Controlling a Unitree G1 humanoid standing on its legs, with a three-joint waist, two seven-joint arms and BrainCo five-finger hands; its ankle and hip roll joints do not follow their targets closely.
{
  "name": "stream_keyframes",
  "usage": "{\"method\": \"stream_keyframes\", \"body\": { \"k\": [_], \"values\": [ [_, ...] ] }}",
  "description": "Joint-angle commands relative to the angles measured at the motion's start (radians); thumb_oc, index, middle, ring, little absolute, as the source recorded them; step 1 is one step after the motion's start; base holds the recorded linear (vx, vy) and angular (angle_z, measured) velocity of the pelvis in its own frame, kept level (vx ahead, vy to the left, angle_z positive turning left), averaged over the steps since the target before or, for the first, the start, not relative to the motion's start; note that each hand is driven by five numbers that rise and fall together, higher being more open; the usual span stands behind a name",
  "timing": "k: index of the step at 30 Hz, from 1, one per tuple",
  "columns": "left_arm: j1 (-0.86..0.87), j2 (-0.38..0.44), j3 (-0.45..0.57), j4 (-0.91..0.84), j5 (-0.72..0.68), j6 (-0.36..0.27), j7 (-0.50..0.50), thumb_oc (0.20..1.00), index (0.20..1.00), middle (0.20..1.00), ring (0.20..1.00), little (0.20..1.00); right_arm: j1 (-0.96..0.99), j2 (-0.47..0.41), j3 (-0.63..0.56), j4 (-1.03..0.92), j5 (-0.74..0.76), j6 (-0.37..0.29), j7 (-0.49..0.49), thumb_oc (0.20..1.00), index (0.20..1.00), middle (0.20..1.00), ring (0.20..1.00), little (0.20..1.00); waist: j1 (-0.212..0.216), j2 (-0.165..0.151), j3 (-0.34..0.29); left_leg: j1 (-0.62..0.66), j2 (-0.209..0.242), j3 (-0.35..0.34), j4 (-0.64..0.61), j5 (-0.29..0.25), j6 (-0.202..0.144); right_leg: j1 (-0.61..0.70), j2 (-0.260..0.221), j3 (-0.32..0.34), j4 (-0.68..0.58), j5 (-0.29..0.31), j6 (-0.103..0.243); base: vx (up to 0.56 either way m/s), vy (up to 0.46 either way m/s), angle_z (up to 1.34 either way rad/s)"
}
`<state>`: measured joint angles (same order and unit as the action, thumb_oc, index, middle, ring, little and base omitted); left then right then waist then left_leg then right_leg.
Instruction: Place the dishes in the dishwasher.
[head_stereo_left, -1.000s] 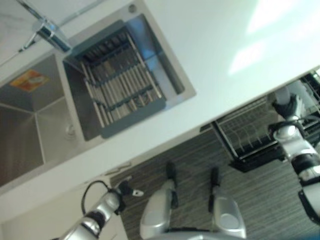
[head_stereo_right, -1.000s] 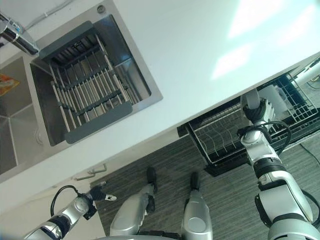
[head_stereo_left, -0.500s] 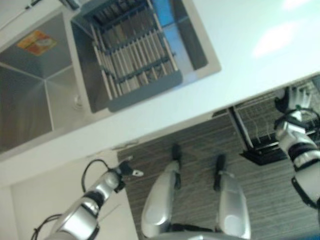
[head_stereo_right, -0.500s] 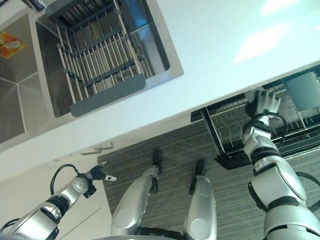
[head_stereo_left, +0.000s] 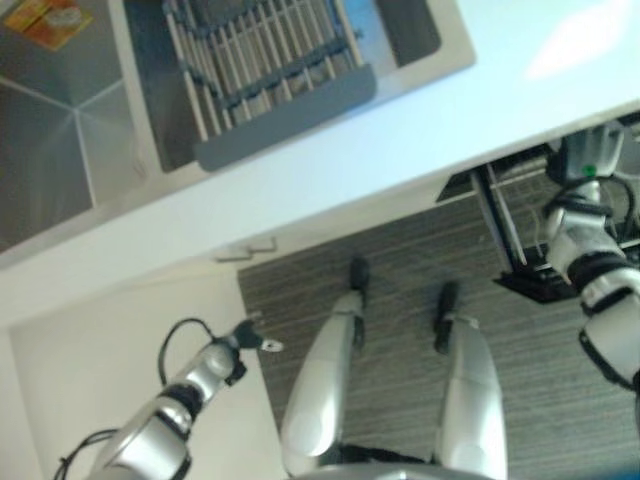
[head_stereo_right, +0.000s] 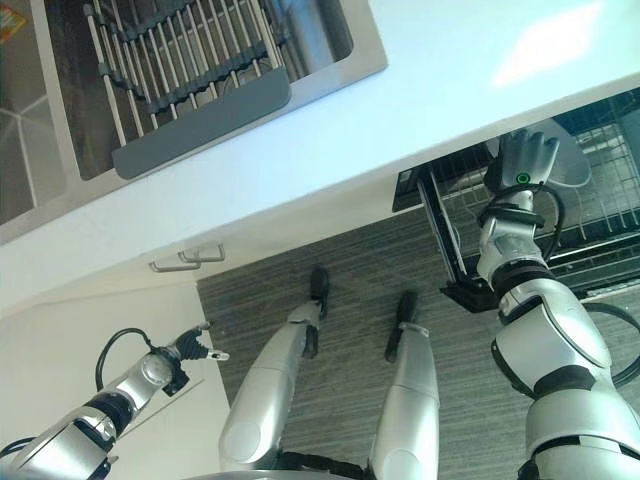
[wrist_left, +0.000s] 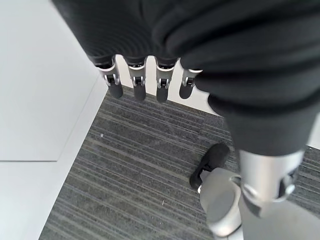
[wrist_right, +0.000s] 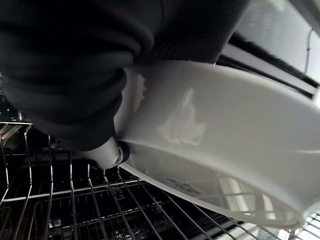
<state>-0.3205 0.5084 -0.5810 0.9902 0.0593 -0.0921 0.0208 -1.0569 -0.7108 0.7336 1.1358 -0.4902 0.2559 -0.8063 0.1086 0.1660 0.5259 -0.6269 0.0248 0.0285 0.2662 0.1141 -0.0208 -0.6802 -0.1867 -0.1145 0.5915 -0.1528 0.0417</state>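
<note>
White countertop (head_stereo_right: 330, 150) runs across the head views, with a steel sink (head_stereo_left: 80, 150) set into it at its far left part. Over the sink's right basin lies a dish rack (head_stereo_right: 180, 70) of pale rods in a dark grey frame. Below the counter's near edge there is grey striped carpet (head_stereo_right: 340, 300) and, to the left, a white cabinet front (head_stereo_left: 110, 330).

Under the counter's right end, the black wire dishwasher rack (head_stereo_right: 450, 240) stands pulled out over the carpet. The right hand (head_stereo_right: 522, 165) is above that rack, fingers and thumb curled onto a white plate (wrist_right: 220, 145); the right wrist view shows the plate tilted, its rim just over the rack's wires, whether touching them I cannot tell.

The left hand (wrist_left: 145, 80) hangs low at the left by the cabinet front, fingers straight and side by side, holding nothing.
</note>
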Motion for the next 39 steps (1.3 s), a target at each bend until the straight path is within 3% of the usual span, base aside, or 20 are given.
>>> {"method": "stream_keyframes", "body": {
  "k": [1,2,3,5,7,8,9,10,12,13,15,19,21,26,29,31,34,37,38,39],
  "values": [
    [0.036,0.021,0.021,-0.005,-0.016,0.012,0.033,1.000,1.000,1.000,1.000,1.000,-0.028,-0.043,-0.008,0.066,0.038,-0.029,-0.012,0.200,0.200,0.200,0.200,0.200,0.014,0.063,-0.006,0.002,-0.034,-0.068,0.043,-0.082,0.014,0.003,0.028,0.063,0.037,0.013,0.030,-0.01,0.048,0.06],
    [0.042,0.020,0.019,-0.013,-0.019,0.017,0.036,1.000,1.000,1.000,1.000,1.000,-0.030,-0.042,-0.020,0.077,0.050,-0.039,-0.025,0.316,0.316,0.316,0.316,0.316,0.016,0.069,-0.006,-0.007,-0.036,-0.068,0.046,-0.082,0.014,-0.009,0.028,0.063,0.047,0.011,0.029,-0.01,0.050,0.08],
    [0.045,0.018,0.018,-0.014,-0.019,0.019,0.035,1.000,1.000,1.000,1.000,1.000,-0.032,-0.040,-0.039,0.094,0.069,-0.057,-0.028,1.000,1.000,1.000,1.000,1.000,0.019,0.077,-0.006,-0.019,-0.039,-0.068,0.051,-0.082,0.014,-0.025,0.027,0.063,0.060,0.008,0.029,-0.01,0.042,0.05],
    [0.058,0.006,0.013,-0.022,-0.019,0.019,0.038,1.000,1.000,1.000,1.000,1.000,-0.022,-0.028,-0.083,0.110,0.191,-0.126,-0.025,1.000,1.000,1.000,1.000,1.000,0.020,0.087,-0.006,-0.036,-0.041,-0.065,0.060,-0.084,0.015,-0.048,0.025,0.063,0.074,0.007,0.028,0.00,0.043,0.03],
    [0.069,-0.007,0.012,-0.036,-0.030,0.030,0.036,1.000,1.000,1.000,1.000,1.000,-0.001,-0.010,-0.143,0.099,0.387,-0.256,-0.037,1.000,1.000,1.000,1.000,1.000,0.016,0.093,-0.006,-0.040,-0.041,-0.062,0.061,-0.086,0.016,-0.058,0.026,0.065,0.078,0.007,0.025,0.01,0.061,-0.02],
    [0.074,-0.015,0.010,-0.045,-0.037,0.038,0.028,1.000,1.000,1.000,1.000,1.000,0.009,0.006,-0.194,0.088,0.542,-0.354,0.005,1.000,1.000,1.000,1.000,1.000,0.013,0.098,-0.006,-0.040,-0.041,-0.058,0.060,-0.087,0.016,-0.061,0.026,0.067,0.078,0.006,0.023,0.03,0.108,-0.04],
    [0.094,-0.042,0.020,-0.047,-0.057,0.065,0.002,1.000,1.000,1.000,1.000,1.000,0.044,0.053,-0.315,0.064,0.608,-0.479,0.010,1.000,1.000,1.000,1.000,1.000,0.006,0.103,-0.006,-0.025,-0.043,-0.054,0.053,-0.090,0.014,-0.053,0.029,0.072,0.070,0.002,0.018,0.04,0.111,-0.06],
    [0.101,-0.057,0.023,-0.039,-0.064,0.093,-0.026,1.000,1.000,1.000,1.000,1.000,0.063,0.075,-0.367,0.051,0.648,-0.529,-0.006,1.000,1.000,1.000,1.000,1.000,0.002,0.103,-0.006,-0.013,-0.043,-0.052,0.048,-0.092,0.012,-0.046,0.029,0.071,0.066,0.000,0.020,0.06,0.121,-0.07],
    [0.127,-0.102,0.025,0.023,-0.077,0.139,-0.080,1.000,1.000,1.000,1.000,1.000,0.120,0.131,-0.504,0.035,0.915,-0.668,0.028,1.000,1.000,1.000,1.000,1.000,-0.013,0.101,-0.006,0.025,-0.042,-0.046,0.031,-0.093,0.009,-0.012,0.030,0.074,0.036,0.007,0.017,0.09,0.113,-0.06],
    [0.131,-0.123,0.030,0.074,-0.148,0.203,-0.116,1.000,1.000,1.000,1.000,1.000,0.127,0.183,-0.537,-0.005,0.826,-0.702,0.033,1.000,1.000,1.000,1.000,1.000,-0.024,0.099,-0.006,0.062,-0.041,-0.041,0.009,-0.092,0.007,0.015,0.032,0.079,0.019,0.007,0.016,0.09,0.104,-0.03],
    [0.130,-0.145,0.075,0.151,-0.170,0.294,-0.168,1.000,1.000,1.000,1.000,1.000,0.144,0.226,-0.490,-0.115,0.770,-0.694,-0.051,1.000,1.000,1.000,1.000,1.000,-0.039,0.086,-0.006,0.112,-0.031,-0.031,-0.018,-0.087,0.001,0.060,0.036,0.082,-0.014,0.017,0.016,0.08,0.095,-0.07],
    [0.152,-0.167,0.135,0.202,-0.169,0.351,-0.185,1.000,1.000,1.000,1.000,1.000,0.222,0.229,-0.440,-0.459,0.553,-0.550,-0.226,1.000,1.000,1.000,1.000,1.000,-0.098,0.061,-0.006,0.229,-0.013,0.011,-0.069,-0.093,-0.004,0.156,0.055,0.108,-0.064,0.019,0.013,0.11,0.144,-0.12],
    [0.151,-0.169,0.155,0.214,-0.169,0.368,-0.161,1.000,1.000,1.000,1.000,1.000,0.256,0.229,-0.468,-0.568,0.540,-0.529,-0.266,1.000,1.000,1.000,1.000,1.000,-0.117,0.050,-0.006,0.249,-0.017,0.019,-0.058,-0.102,-0.003,0.180,0.057,0.118,-0.067,0.015,0.011,0.07,0.058,-0.19],
    [0.231,-0.205,0.240,0.244,-0.107,0.328,-0.121,1.000,1.000,1.000,1.000,1.000,0.423,0.228,-0.595,-0.948,0.427,-0.418,-0.317,1.000,1.000,1.000,1.000,1.000,-0.169,0.030,-0.006,0.268,-0.005,0.046,-0.041,-0.121,-0.003,0.195,0.069,0.154,-0.068,0.004,-0.002,0.07,0.027,-0.23],
    [0.259,-0.220,0.268,0.247,-0.087,0.314,-0.106,1.000,1.000,1.000,1.000,1.000,0.500,0.236,-0.633,-1.055,0.399,-0.387,-0.356,1.000,1.000,1.000,1.000,1.000,-0.192,0.025,-0.006,0.268,0.005,0.063,-0.048,-0.119,-0.004,0.189,0.078,0.168,-0.075,0.004,-0.006,0.02,0.009,-0.23],
    [0.289,-0.240,0.302,0.242,-0.069,0.334,-0.168,1.000,1.000,1.000,1.000,1.000,0.604,0.214,-0.693,-1.135,0.363,-0.319,-0.413,1.000,1.000,1.000,1.000,1.000,-0.217,0.018,-0.006,0.275,0.015,0.080,-0.063,-0.119,-0.004,0.187,0.088,0.181,-0.092,0.008,-0.005,0.03,0.015,-0.25],
    [0.321,-0.259,0.333,0.246,-0.048,0.348,-0.169,1.000,1.000,1.000,1.000,1.000,0.696,0.178,-0.796,-1.203,0.395,-0.347,-0.460,1.000,1.000,1.000,1.000,1.000,-0.243,0.013,-0.006,0.280,0.024,0.092,-0.079,-0.118,-0.005,0.185,0.094,0.190,-0.114,0.017,0.000,0.01,0.000,-0.27],
    [0.320,-0.256,0.370,0.256,-0.050,0.332,-0.152,1.000,1.000,1.000,1.000,1.000,0.746,0.148,-0.871,-1.286,0.328,-0.421,-0.433,1.000,1.000,1.000,1.000,1.000,-0.263,0.006,-0.006,0.275,0.036,0.109,-0.082,-0.116,-0.010,0.176,0.099,0.196,-0.122,0.021,0.004,-0.02,-0.016,-0.30],
    [0.320,-0.259,0.384,0.258,-0.049,0.329,-0.149,1.000,1.000,1.000,1.000,1.000,0.769,0.137,-0.890,-1.311,0.325,-0.473,-0.394,1.000,1.000,1.000,1.000,1.000,-0.272,0.006,-0.006,0.273,0.039,0.115,-0.084,-0.113,-0.012,0.171,0.101,0.198,-0.123,0.021,0.004,-0.03,0.004,-0.32],
    [0.320,-0.263,0.390,0.253,-0.056,0.332,-0.143,1.000,1.000,1.000,1.000,1.000,0.789,0.135,-0.904,-1.326,0.318,-0.480,-0.414,1.000,1.000,1.000,1.000,1.000,-0.277,0.005,-0.006,0.273,0.042,0.122,-0.087,-0.111,-0.014,0.169,0.100,0.197,-0.127,0.024,0.004,-0.03,0.022,-0.21]
  ]
}}
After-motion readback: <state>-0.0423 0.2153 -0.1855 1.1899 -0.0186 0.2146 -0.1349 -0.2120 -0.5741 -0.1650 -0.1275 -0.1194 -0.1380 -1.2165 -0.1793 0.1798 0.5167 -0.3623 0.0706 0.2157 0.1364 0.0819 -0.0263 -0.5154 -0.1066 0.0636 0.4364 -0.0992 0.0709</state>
